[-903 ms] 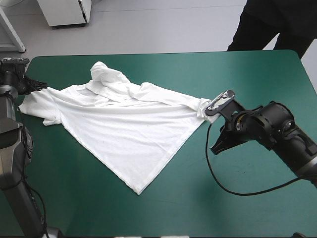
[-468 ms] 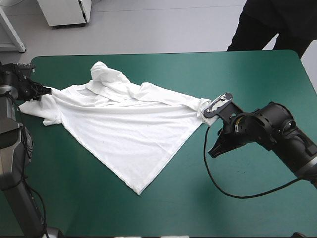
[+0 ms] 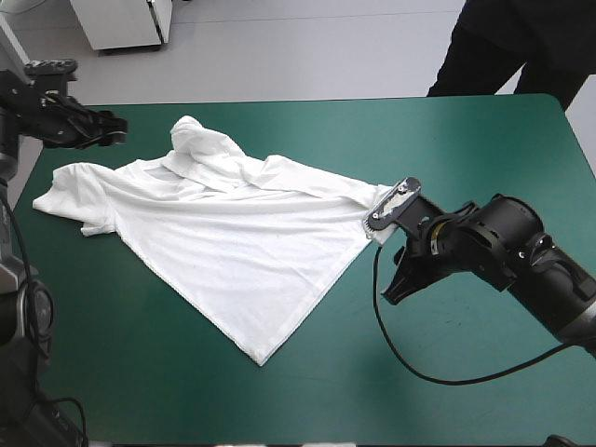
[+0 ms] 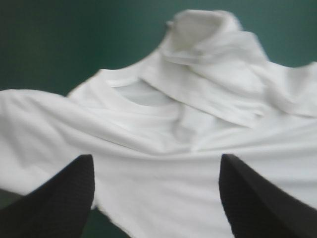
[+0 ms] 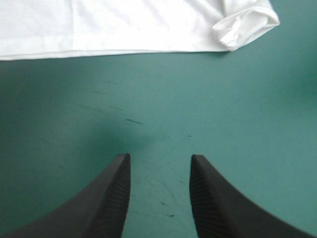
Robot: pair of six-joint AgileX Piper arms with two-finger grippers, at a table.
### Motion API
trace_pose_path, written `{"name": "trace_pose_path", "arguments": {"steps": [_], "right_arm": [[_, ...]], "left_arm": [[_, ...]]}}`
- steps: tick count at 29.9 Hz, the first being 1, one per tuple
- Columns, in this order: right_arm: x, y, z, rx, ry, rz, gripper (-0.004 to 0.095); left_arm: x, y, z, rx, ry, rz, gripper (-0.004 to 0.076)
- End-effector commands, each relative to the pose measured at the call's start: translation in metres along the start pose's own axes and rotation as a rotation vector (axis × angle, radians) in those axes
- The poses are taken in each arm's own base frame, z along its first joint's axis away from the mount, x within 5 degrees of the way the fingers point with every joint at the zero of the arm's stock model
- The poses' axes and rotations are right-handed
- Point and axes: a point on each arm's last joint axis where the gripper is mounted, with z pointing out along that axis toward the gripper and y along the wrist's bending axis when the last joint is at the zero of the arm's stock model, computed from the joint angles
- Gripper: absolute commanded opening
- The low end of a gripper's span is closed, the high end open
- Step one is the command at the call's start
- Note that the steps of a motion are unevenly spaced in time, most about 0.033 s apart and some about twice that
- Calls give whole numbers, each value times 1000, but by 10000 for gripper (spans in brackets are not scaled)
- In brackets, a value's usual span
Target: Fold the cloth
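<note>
Both grippers empty?

Yes. The left gripper (image 4: 156,158) has its fingers spread wide and hangs raised off the T-shirt's (image 3: 233,233) far-left corner. The right gripper (image 5: 159,157), fingers parted, hangs well above the teal-green cover (image 5: 158,99), just beside the T-shirt's sleeve cuff (image 5: 245,27).

Which step?

Flattening before the first fold, I'd judge. The T-shirt lies loosely spread mid-table, bunched by its collar (image 4: 141,94). Next, each gripper needs to pinch an edge.

Containers?

None in view.

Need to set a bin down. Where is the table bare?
Bare: the near left of the table, nearer than the T-shirt, and the far right corner. Crowded: the middle and left, where the T-shirt lies, and around the right hand.
</note>
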Motion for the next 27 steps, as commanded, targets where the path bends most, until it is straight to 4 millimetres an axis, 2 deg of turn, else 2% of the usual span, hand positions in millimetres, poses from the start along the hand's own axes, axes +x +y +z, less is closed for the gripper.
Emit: {"name": "trace_pose_path", "arguments": {"steps": [1,4,6,10,15,19,22,27], "right_arm": [[-10,-16,-35,122,-142,8,402],[-18,-31,-41,267,-176,-6,402],[-25,-41,-38,342,-183,15,402],[-37,-57,-16,379,-159,52,402],[-50,-77,10,349,-123,138,401],[-60,-100,22,298,-123,240,401],[-60,-110,28,242,-100,293,401],[-58,-116,31,210,-101,305,401]], "left_arm": [[18,-62,-47,110,-13,84,514],[43,-105,-55,191,35,161,514],[61,-126,-59,233,70,184,514],[94,-156,-66,276,132,252,514],[132,-181,-66,324,224,310,514],[163,-201,-48,354,350,371,510],[184,-210,-34,358,431,411,510],[215,-215,-11,326,503,474,510]]}}
